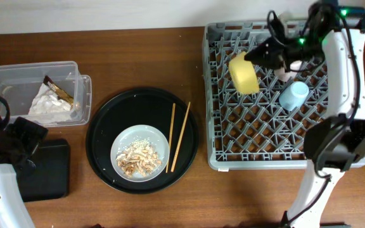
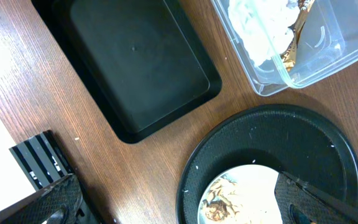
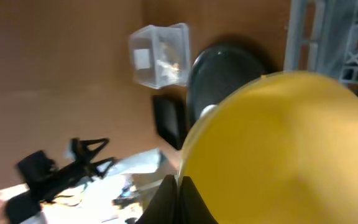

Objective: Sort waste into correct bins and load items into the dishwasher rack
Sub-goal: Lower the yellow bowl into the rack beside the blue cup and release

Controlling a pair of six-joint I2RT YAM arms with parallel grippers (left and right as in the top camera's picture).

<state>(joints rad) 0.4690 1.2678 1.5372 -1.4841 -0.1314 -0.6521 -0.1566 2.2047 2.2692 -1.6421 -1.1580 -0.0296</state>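
Observation:
My right gripper (image 1: 260, 57) is shut on the rim of the yellow bowl (image 1: 244, 73), holding it on edge over the far left part of the dishwasher rack (image 1: 215, 136). In the right wrist view the bowl (image 3: 284, 149) fills the frame above the closed fingers (image 3: 178, 182). A light-blue cup (image 1: 293, 95) lies in the rack. The pink cup is hidden. The plate (image 1: 158, 140) with food scraps (image 1: 138, 159) and the chopsticks (image 1: 181, 136) sit on the round black tray (image 1: 100, 149). My left gripper (image 2: 185, 208) is open and empty above the table between the shallow black tray (image 2: 142, 68) and the plate (image 2: 253, 186).
The clear tub (image 1: 81, 88) at the far left holds the white napkin (image 1: 46, 104) and the gold-brown wrapper (image 1: 59, 90). The shallow black tray (image 1: 49, 168) lies in front of it, by my left arm. The rack reaches the table's right side.

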